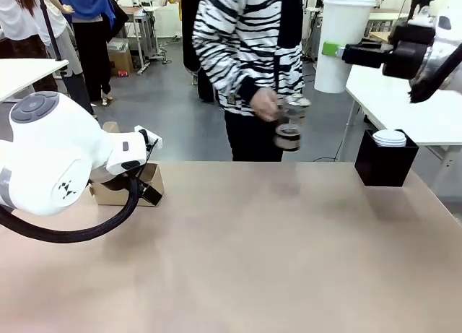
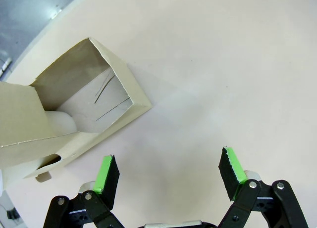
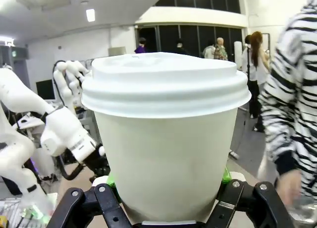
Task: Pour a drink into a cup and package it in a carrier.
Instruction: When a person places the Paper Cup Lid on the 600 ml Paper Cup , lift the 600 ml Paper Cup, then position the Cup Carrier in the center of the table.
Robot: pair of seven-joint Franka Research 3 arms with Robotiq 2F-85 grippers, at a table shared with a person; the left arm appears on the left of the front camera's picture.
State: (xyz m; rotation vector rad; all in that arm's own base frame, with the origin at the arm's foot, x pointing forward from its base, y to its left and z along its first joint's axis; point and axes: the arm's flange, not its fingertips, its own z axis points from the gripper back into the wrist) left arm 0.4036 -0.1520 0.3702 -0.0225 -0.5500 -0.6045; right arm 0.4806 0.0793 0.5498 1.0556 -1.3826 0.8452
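My right gripper (image 1: 345, 53) clamps the lidded cup (image 1: 341, 29) aloft; tilting it could spill the contents. My left gripper (image 2: 171, 174) hangs apart near the carrier (image 2: 74, 107).

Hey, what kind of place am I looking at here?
Most likely a robotics lab or demo hall: white robot arms at a beige table, one holding a lidded cup, more white worktables on a grey floor, people standing about behind.

My right gripper (image 3: 168, 179) clamps the white cup (image 3: 166, 154) about halfway up its wall, green pads (image 3: 226, 176) on either side. A white lid (image 3: 166, 84) caps the cup. Right of the cup: a person's striped sleeve (image 3: 292, 99). Left of the cup: the left arm (image 3: 59, 134).
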